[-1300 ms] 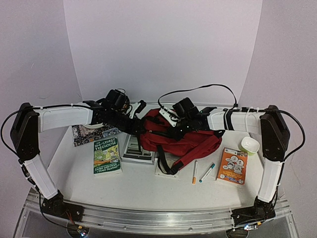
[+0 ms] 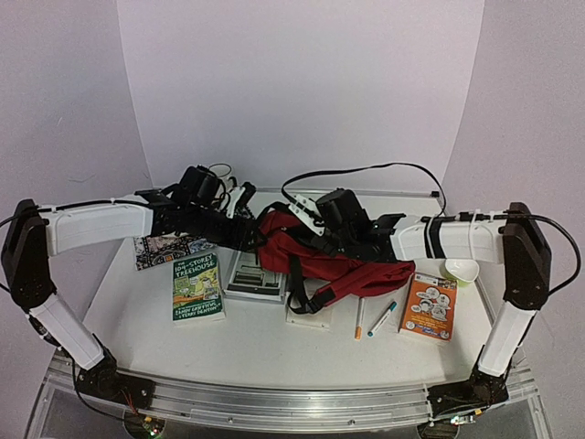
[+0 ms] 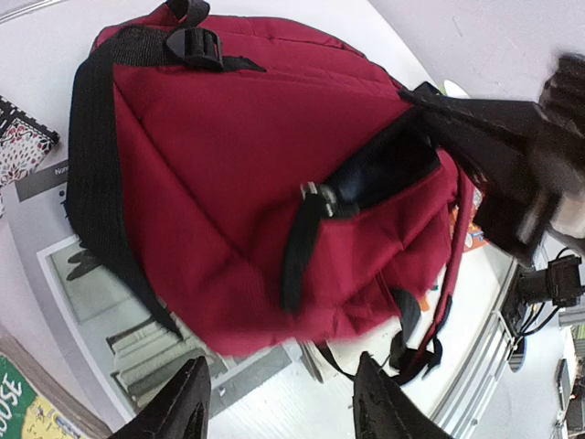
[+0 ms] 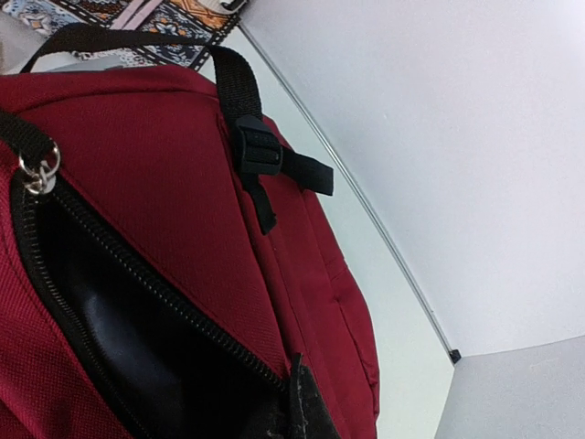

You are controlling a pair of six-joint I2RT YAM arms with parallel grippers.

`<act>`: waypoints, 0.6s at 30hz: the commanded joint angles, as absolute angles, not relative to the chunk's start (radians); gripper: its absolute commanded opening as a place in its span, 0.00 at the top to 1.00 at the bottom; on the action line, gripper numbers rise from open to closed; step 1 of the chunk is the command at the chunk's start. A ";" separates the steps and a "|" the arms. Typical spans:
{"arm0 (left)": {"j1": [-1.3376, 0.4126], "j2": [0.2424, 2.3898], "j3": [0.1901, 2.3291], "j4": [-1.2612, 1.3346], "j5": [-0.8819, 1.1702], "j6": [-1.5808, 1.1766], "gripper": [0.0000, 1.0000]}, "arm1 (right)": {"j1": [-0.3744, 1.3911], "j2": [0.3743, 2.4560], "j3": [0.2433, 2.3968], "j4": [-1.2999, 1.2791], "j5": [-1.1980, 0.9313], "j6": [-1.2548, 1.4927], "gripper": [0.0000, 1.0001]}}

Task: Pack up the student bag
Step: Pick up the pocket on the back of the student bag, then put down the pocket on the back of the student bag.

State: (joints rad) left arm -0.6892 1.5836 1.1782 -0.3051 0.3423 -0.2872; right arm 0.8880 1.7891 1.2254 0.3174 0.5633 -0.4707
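Left claw (image 3: 279, 384) let go; right claw (image 4: 303, 402) pinches slumped woven-fabric student bag (image 3: 238, 183).

One student bag (image 2: 370, 273), four books (image 2: 198, 286), two pens (image 2: 359, 317), one bowl (image 2: 461, 269).

The student bag (image 3: 228, 201) has its open mouth partly blocked by the right fingers (image 3: 484, 155).

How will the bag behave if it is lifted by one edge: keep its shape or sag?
Likely sags: the bag is soft, creased fabric slumped over a book. Its loose straps would probably dangle and drag. It seems light for its size: the open pocket shows no contents, though little is visible.
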 commanded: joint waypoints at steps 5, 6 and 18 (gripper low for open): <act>-0.802 1.452 0.995 -0.207 0.283 -0.245 0.35 | 0.840 1.850 1.332 0.377 0.660 -0.425 1.00; -0.824 1.448 0.978 -0.193 0.276 -0.237 0.34 | 0.835 1.855 1.333 0.375 0.655 -0.413 1.00; -0.935 1.507 0.957 -0.097 0.188 -0.157 0.23 | 0.830 1.914 1.427 0.097 0.505 -0.254 0.82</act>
State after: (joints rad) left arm -0.9379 1.4870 0.9268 -0.1669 0.2330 -0.1808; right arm 0.8291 1.9233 1.3695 0.2103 0.5518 -0.3476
